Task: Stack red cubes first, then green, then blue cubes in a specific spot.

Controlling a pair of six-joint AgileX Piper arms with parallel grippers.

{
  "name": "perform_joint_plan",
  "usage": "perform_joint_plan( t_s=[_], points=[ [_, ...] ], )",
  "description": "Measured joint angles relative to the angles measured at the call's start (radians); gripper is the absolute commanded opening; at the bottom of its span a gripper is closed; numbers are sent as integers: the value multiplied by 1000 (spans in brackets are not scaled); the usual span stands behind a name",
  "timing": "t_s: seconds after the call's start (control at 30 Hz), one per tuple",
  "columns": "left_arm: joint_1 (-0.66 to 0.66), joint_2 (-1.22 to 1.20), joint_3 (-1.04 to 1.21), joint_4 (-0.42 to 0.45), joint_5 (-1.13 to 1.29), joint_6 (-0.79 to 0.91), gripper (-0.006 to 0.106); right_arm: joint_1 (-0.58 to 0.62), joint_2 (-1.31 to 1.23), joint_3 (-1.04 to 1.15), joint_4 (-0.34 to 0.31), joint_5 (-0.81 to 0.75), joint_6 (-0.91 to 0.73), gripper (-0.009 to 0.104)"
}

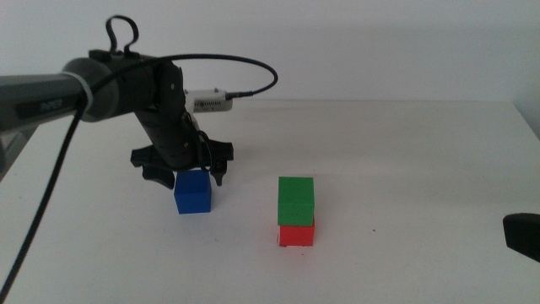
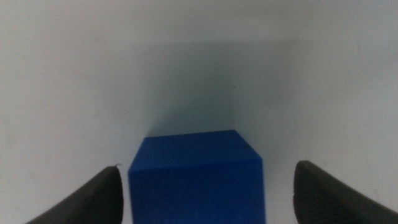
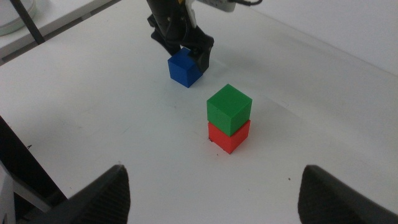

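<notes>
Green cube [image 1: 296, 200] sits on red cube [image 1: 296, 234], edges roughly flush, out on the bare white table [image 1: 405, 169]. Two of three tiers are in place, so the stacking spot is fixed by that pair.

Blue cube [image 1: 192, 192] rests on the table, apart from the stack and toward the left arm's side. The left hand [image 1: 187, 169] is low over it and just behind. In the left wrist view the blue cube [image 2: 198, 177] lies between the two dark jaws, which stand spread, with a gap on each side. No contact is visible. It sits nearer one jaw than the other.

The right hand [image 3: 214, 193] waits well back from the stack, jaws spread, holding nothing. In the middle view only a dark corner [image 1: 521, 232] of it shows at the right edge.

Step in hand, as judged: picking up the blue cube, the last one. The next move calls for settling lower, centring, then closing on opposite faces. After that comes a lift high enough to clear the green top, and a square, gentle release.
</notes>
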Motion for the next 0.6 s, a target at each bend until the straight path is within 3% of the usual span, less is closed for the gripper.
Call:
perform_joint_plan(
  t_s=[0.1,0.2,0.43,0.6],
  points=[
    [0,26,0,-7,-2,0,90,0,0,0,0,0,0,93],
    [0,40,0,-11,-4,0,75,0,0,0,0,0,0,93],
    [18,18,0,-41,63,-9,0,0,0,0,0,0,0,93],
    [-36,-127,0,35,127,-117,-2,0,0,0,0,0,0,93]
  ],
)
